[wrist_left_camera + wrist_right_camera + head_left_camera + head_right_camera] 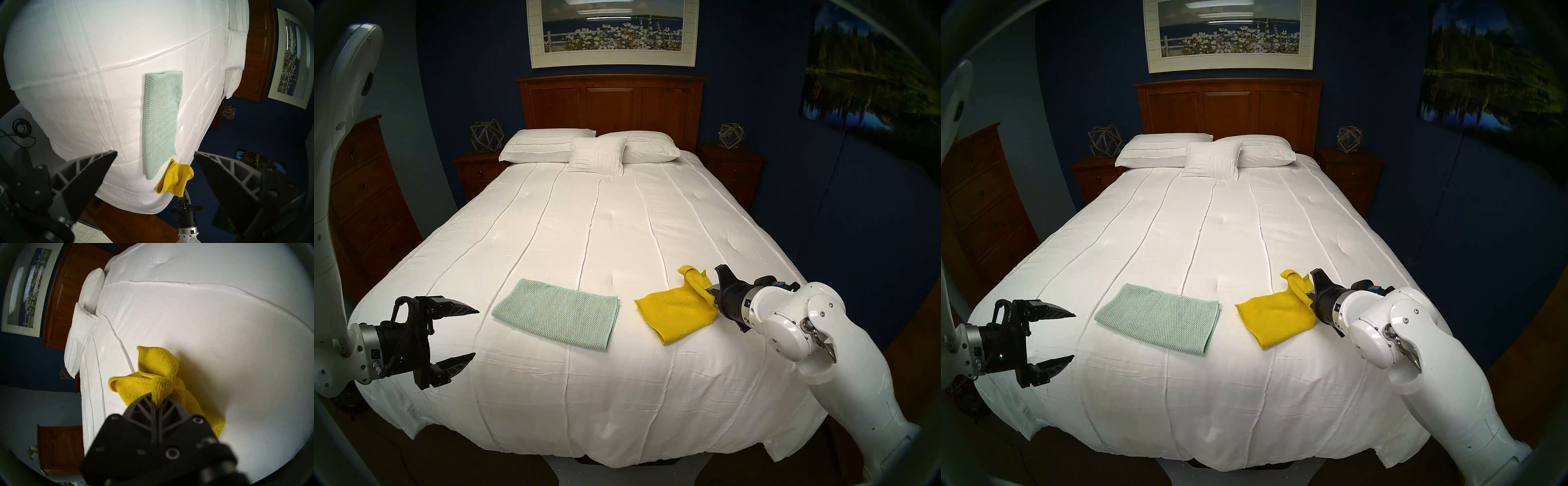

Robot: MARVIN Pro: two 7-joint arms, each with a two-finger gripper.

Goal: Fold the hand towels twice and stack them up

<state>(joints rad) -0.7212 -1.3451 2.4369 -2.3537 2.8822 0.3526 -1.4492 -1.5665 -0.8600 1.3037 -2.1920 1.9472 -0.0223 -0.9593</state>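
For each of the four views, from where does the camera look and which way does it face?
Head stereo left: high at the bed's foot, facing the headboard; both arms show.
Head stereo right: nearly the same picture.
Left wrist: turned sideways, facing across the bed; open left gripper, mint-green towel.
Right wrist: low, close; right gripper shut on the yellow towel.
Shared: both wrist views show the yellow towel, the pillows and the white bedspread.

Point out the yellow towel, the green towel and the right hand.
yellow towel (675,310), head left view, flat middle.
green waffle towel (556,312), head left view, centre.
right hand (157,401), right wrist view, fingertips pinching yellow cloth.
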